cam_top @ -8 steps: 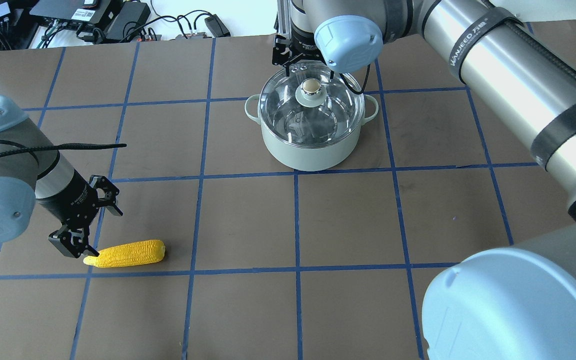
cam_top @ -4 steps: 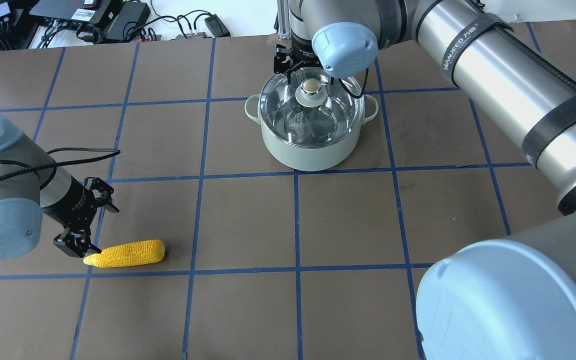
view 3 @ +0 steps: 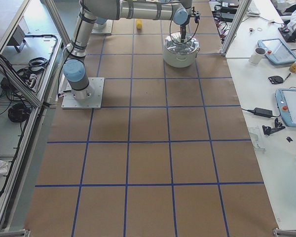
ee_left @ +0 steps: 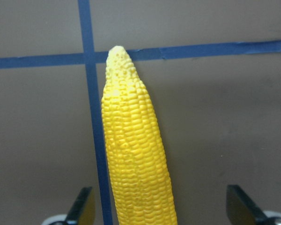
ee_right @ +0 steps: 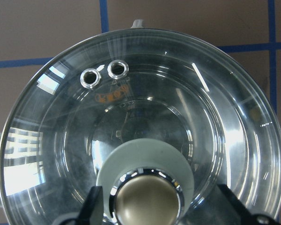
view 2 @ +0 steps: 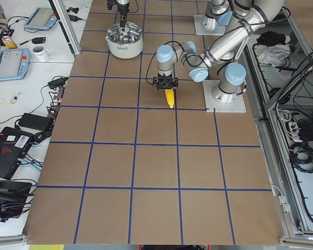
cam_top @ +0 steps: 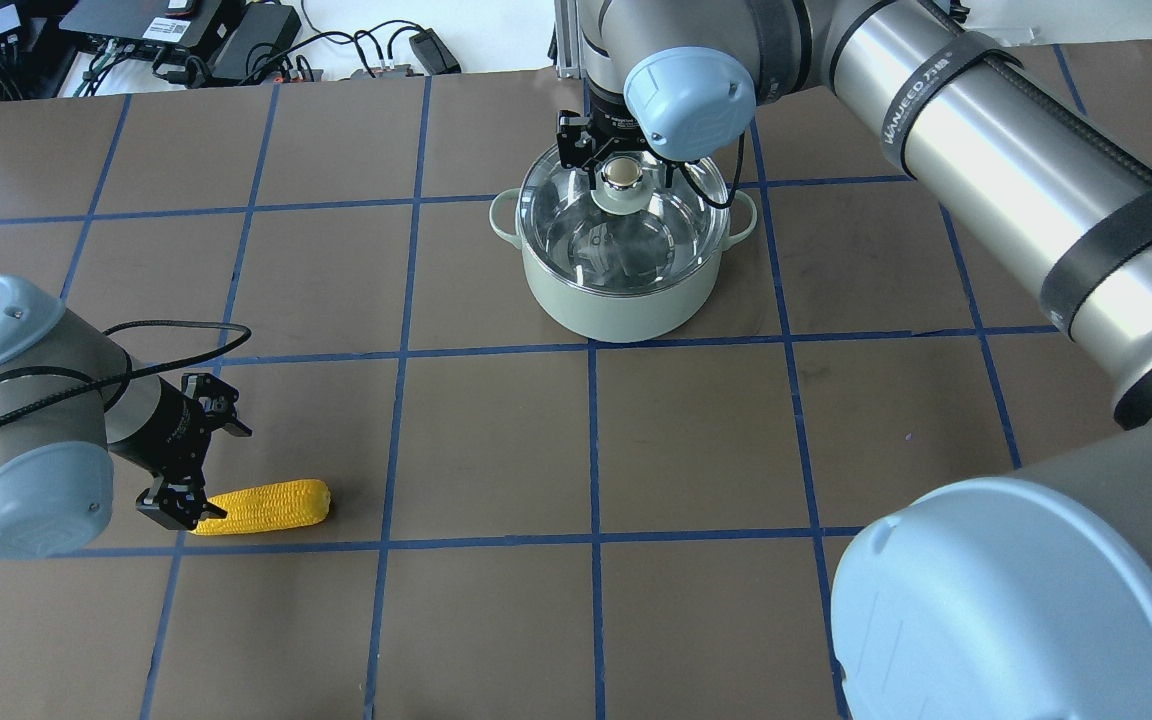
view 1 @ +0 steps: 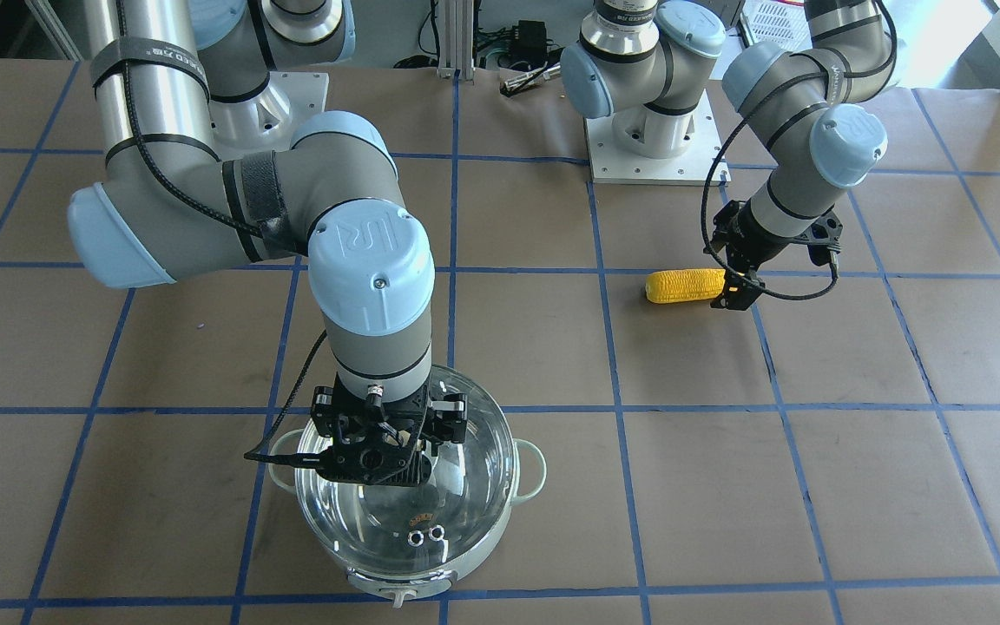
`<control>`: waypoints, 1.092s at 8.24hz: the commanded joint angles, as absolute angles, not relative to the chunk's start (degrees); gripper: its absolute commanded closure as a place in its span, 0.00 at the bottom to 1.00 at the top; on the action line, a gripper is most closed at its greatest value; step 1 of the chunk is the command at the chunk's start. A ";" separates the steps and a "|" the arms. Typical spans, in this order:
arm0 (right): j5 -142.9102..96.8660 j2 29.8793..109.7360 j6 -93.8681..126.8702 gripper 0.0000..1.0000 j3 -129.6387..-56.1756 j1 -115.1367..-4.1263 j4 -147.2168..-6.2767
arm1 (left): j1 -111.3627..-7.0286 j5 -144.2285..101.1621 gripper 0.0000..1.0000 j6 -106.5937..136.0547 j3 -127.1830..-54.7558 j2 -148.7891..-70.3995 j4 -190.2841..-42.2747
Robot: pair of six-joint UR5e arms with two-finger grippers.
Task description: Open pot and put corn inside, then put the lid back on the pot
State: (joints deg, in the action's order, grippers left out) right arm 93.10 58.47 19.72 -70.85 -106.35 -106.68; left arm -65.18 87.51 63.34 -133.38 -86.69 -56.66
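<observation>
Right wrist-mounted view shows the right tool (ee_right: 161,206) spread wide about the knob (ee_right: 147,199) of the lid (ee_right: 178,93); overhead, the wrist partly covers that. The lid sits on the pot (cam_top: 616,300), far centre. The left tool (ee_left: 159,208) is wide astride the corn (ee_left: 136,154), which lies near left on the bench (cam_top: 736,430).

So the lid (cam_top: 591,235) sits on the pot (cam_top: 621,300) at the worktop's (cam_top: 736,450) far middle; the corn (cam_top: 266,507) lies well apart, nearer, on the robot's left.
</observation>
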 commanded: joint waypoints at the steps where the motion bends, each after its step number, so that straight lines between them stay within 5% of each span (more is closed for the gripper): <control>1: 92.73 58.36 19.95 0.14 -70.66 -106.35 -108.18 | -64.34 86.83 0.00 68.36 -136.57 -86.84 -56.51; 5: 92.64 57.57 20.30 0.17 -70.58 -106.35 -109.69 | -65.48 90.43 0.00 76.20 -141.50 -87.18 -51.24; 7: 92.55 57.66 20.91 0.37 -70.49 -106.35 -109.69 | -65.48 92.97 0.00 76.20 -141.59 -87.54 -48.88; 9: 92.46 57.74 21.09 0.55 -70.49 -106.35 -109.60 | -65.74 93.34 0.31 75.94 -141.59 -87.54 -48.78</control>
